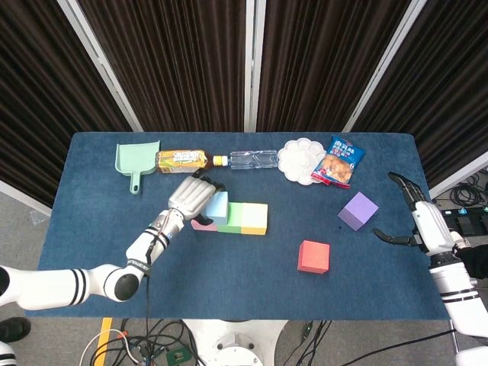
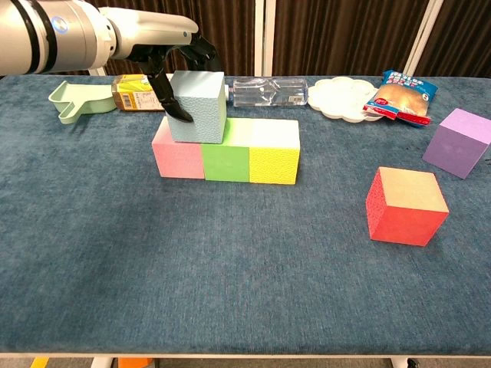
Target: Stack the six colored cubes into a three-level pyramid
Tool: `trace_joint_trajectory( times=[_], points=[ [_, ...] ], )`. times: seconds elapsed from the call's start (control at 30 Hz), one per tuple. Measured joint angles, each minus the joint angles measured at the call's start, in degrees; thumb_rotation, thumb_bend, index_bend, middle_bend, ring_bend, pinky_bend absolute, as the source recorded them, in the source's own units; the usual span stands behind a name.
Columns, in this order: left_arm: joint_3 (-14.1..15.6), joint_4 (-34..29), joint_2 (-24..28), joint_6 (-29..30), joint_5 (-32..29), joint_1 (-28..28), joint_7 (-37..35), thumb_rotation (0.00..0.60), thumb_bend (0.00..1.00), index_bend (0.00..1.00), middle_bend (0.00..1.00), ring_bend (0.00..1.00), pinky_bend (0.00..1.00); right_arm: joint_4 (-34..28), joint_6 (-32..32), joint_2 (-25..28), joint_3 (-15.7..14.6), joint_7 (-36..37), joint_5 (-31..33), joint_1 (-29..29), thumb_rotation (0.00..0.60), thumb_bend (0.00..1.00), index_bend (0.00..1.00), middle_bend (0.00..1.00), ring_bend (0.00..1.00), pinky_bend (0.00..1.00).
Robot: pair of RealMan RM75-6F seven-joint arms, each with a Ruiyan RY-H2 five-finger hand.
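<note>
We find the left hand (image 2: 180,65) gripping the light blue cube (image 2: 198,106), which sits on the base row over the seam between the pink cube (image 2: 177,159) and the green cube (image 2: 226,162); the yellow cube (image 2: 274,164) closes that row on its right end. The right hand (image 1: 415,217) hangs spread and holds nothing, right of the purple cube (image 1: 357,210). The red cube (image 1: 313,256) lies in front of the row and to its right, well apart.

Risks, in our judgement: the blue cube looks slightly off square to the row, so an uneven release could leave it overhanging. Fingers dragging on withdrawal could tip it or push the base cubes apart, spoiling the seat for a second-level neighbour.

Writing: the brown bottle (image 1: 181,159) and the snack bag (image 1: 337,162), both behind the row, carry printed labels, but we cannot read them.
</note>
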Motion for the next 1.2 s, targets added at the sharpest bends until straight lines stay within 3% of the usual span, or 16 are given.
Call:
trace_joint_trajectory(
  times=[0.63, 1.0, 1.2],
  points=[
    [1.1, 1.7, -0.7, -0.7, -0.6, -0.8, -0.5, 0.6, 0.16, 0.34, 0.42, 0.25, 0.09, 0.6, -0.6, -0.3, 0.2, 0.3, 0.3, 0.2, 0.6, 0.11, 0.0, 0.05, 0.0, 0.0],
    [1.9, 0.9, -0.8, -0.3, -0.6, -1.0, -0.3, 0.6, 0.16, 0.19, 0.29, 0.25, 0.09, 0.7, -0.7, -0.5, 0.3, 0.3, 0.4, 0.4, 0.6, 0.1, 0.0, 0.05, 0.0, 0.0],
    [2.0, 0.1, -0.6, 0.0, -1.0, -1.1, 0.1, 0.6, 0.16, 0.12, 0.18, 0.19, 0.09, 0.7, -0.6, -0.3, 0.3, 0.3, 0.4, 0.3, 0.6, 0.1, 0.0, 0.05, 0.0, 0.0]
  ],
)
